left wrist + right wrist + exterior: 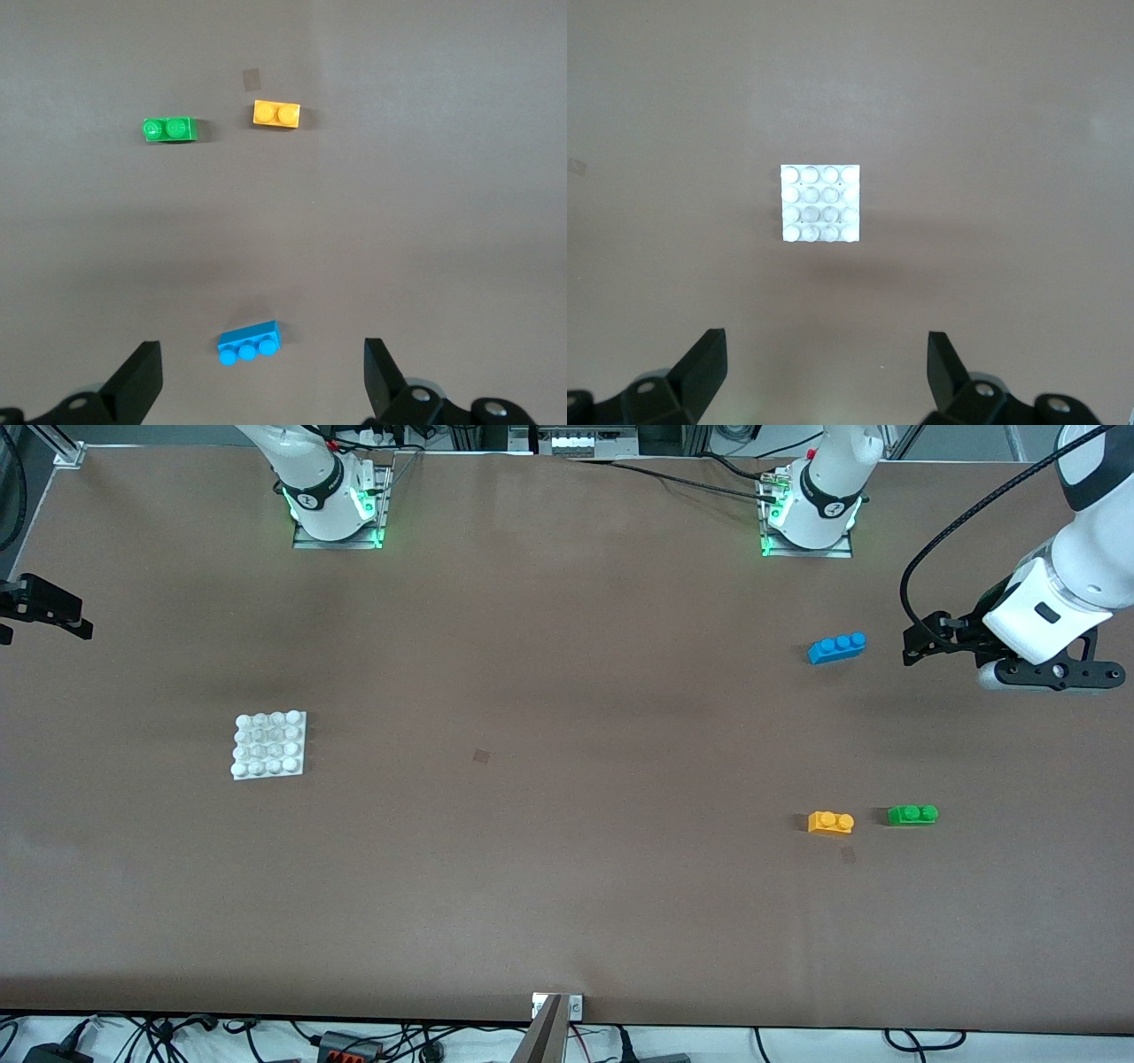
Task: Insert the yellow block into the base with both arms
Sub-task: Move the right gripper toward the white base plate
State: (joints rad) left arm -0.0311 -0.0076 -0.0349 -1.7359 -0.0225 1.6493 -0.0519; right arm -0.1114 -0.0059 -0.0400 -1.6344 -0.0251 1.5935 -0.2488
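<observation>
The yellow block [831, 823] lies on the brown table toward the left arm's end, beside a green brick; it also shows in the left wrist view [276, 114]. The white base [269, 745] lies flat toward the right arm's end and shows in the right wrist view [820, 204]. My left gripper [912, 648] hangs open and empty above the table beside a blue brick; its open jaws show in the left wrist view [261, 385]. My right gripper [75, 622] is open and empty over the table's edge at the right arm's end, apart from the base [826, 376].
A green two-stud brick [912, 814] [170, 129] lies beside the yellow block. A blue three-stud brick [836, 647] [250, 341] lies farther from the front camera than both. A small dark mark [481, 756] sits mid-table.
</observation>
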